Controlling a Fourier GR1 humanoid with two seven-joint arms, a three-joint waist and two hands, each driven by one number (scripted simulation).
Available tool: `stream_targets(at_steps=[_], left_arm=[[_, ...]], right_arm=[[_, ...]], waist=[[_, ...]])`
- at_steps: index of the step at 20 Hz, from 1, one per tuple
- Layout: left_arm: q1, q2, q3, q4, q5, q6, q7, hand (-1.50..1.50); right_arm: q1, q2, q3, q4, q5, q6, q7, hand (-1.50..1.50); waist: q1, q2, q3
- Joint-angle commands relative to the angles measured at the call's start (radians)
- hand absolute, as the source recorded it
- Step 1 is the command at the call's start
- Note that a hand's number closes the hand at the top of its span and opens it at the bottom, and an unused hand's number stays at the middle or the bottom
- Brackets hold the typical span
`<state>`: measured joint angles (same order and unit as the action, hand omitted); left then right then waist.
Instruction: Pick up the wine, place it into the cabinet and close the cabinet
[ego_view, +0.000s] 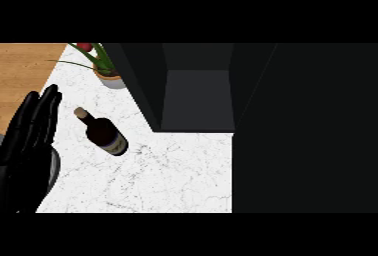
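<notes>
The left hand (29, 140) shows at the view's left edge, resting at the white marble worktop (170, 175) with its fingers (46, 107) straight, released and pointing up, holding nothing. Just right of those fingers, apart from them, stands the wine (103, 132), a dark bottle with a pale cap. Farther off, beyond the fingertips, sits a potted plant (107, 75), and right of it the open dark cabinet (196, 97)

you have one view only, from the head, looking steeply down on the white marble counter (170, 180). its left edge runs up the frame's left side; the dark open cabinet (196, 100) fills the upper right.
</notes>
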<state>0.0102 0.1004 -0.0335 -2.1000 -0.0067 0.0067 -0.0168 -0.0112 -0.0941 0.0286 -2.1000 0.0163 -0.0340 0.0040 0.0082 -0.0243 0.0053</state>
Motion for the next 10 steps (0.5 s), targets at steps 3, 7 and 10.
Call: stream_targets(at_steps=[3,7,10], left_arm=[[-0.061,0.1,-0.012,-0.006,0.121,-0.186,-0.033,-1.5],[-0.05,0.086,-0.133,0.063,0.337,-0.345,0.036,-1.5],[-0.062,0.135,-0.09,0.047,0.49,-0.399,0.119,-1.5]], right_arm=[[0.123,-0.004,0.028,-0.084,-0.017,0.038,-0.021,-1.5],[0.109,-0.007,0.164,-0.073,-0.084,0.14,0.049,-1.5],[0.153,-0.027,0.166,-0.176,-0.136,0.157,0.12,-1.5]], waist=[[-0.026,0.021,-0.005],[-0.035,0.029,-0.008],[-0.028,0.021,-0.006]])
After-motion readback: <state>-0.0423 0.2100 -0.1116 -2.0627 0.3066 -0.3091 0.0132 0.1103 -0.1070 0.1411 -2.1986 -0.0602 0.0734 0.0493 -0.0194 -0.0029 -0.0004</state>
